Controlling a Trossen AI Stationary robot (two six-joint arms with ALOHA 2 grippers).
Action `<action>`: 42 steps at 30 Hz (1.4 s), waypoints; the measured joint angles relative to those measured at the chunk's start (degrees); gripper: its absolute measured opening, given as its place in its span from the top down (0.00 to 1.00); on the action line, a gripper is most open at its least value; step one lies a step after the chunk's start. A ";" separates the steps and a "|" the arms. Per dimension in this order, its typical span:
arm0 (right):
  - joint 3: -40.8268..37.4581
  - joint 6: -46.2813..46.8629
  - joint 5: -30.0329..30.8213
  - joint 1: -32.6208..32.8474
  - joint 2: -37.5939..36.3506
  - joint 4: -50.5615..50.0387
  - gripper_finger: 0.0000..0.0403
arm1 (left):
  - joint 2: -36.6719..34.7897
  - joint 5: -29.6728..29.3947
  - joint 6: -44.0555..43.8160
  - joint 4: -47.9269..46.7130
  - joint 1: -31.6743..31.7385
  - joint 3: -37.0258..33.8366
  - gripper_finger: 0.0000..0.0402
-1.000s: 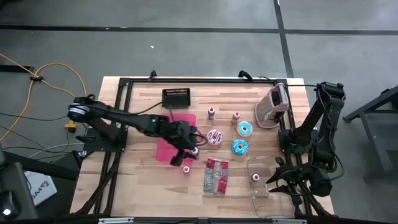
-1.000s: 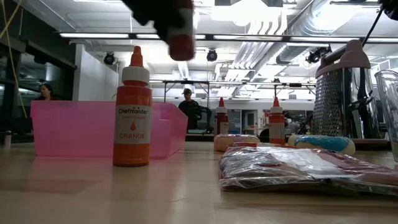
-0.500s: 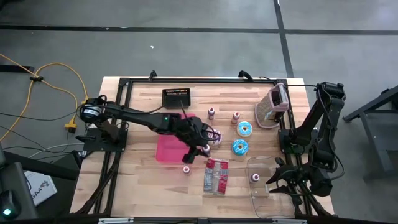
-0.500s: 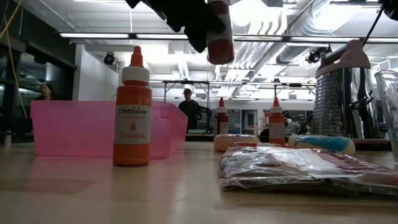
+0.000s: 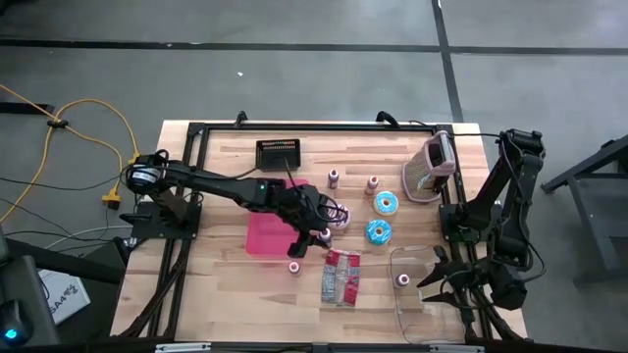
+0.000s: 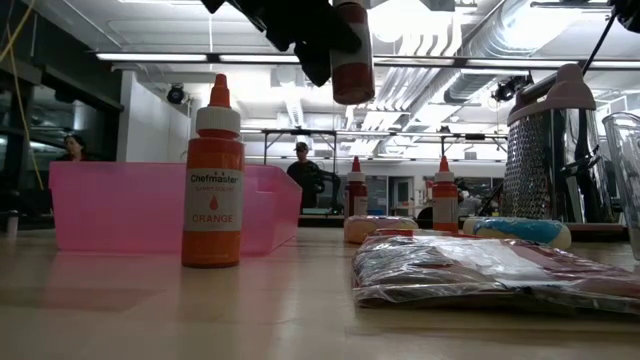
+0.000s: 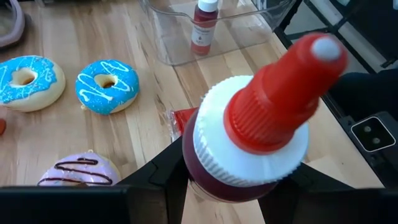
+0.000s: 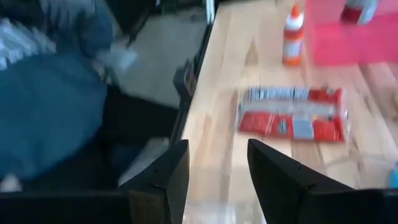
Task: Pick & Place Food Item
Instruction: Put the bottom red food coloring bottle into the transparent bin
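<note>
The left claw (image 5: 322, 235) hangs over the middle of the tabletop (image 5: 226, 284), pinching a red food-colouring bottle (image 7: 252, 134) around its body so the white collar and red nozzle stand clear above the fingers; held upright and lifted, it looks mid-carry rather than ready to set down. Seen from above, the bottle sits just at 3 o'clock of the pink bin (image 5: 263, 235), with the chocolate-drizzled doughnut (image 5: 340, 216) near at 1 o'clock and two blue-iced doughnuts (image 5: 379, 231) further toward 3 o'clock. The clear container (image 5: 412, 294) at 4 o'clock already holds one small bottle, so it is probably the destination. An orange Chefmaster bottle (image 6: 212, 175) stands on the wood at 7 o'clock of the claw, a sealed snack packet (image 5: 340, 276) at 5 o'clock. The right claw (image 8: 214, 180) is moving at the tabletop's right near corner, its fingers spread and empty. A box grater (image 5: 432, 167) stands at the far right. The tabletop is pale planked wood; beyond it is an open workshop with ceiling ducts and strip lights, and people far off.
</note>
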 joint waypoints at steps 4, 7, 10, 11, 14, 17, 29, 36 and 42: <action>0.00 0.34 1.70 -0.04 -0.01 4.51 0.63 | 0.00 0.00 -0.02 0.20 0.00 -0.02 0.64; 0.00 0.33 5.46 -0.39 0.00 7.19 0.63 | 0.00 -0.01 -0.29 0.20 0.00 -0.02 0.64; 0.00 0.30 10.12 -1.66 0.00 8.87 0.63 | 0.00 -0.02 -0.68 0.20 0.00 -0.04 0.64; 0.00 0.32 11.64 -2.25 0.00 9.50 0.63 | 0.00 -0.02 -0.68 0.20 0.00 -0.04 0.64; 0.00 0.32 16.57 -4.22 -0.01 11.24 0.63 | 0.00 -0.02 -0.68 0.19 0.00 -0.04 0.64; 0.00 -0.28 20.06 -7.35 0.00 11.75 0.63 | 0.00 -0.02 -0.95 0.15 0.01 -0.04 0.64; 0.00 -22.37 2.06 -31.50 3.82 20.93 0.63 | -0.02 -0.04 -1.11 0.17 0.02 -0.07 0.64; 0.00 -34.37 -6.12 -41.10 11.13 32.50 0.65 | -0.07 -0.04 -0.81 -0.69 0.02 -0.09 0.64; 0.00 -39.30 -11.35 -45.83 16.12 40.68 0.66 | -0.09 -0.05 -0.46 -2.23 0.02 -0.11 0.64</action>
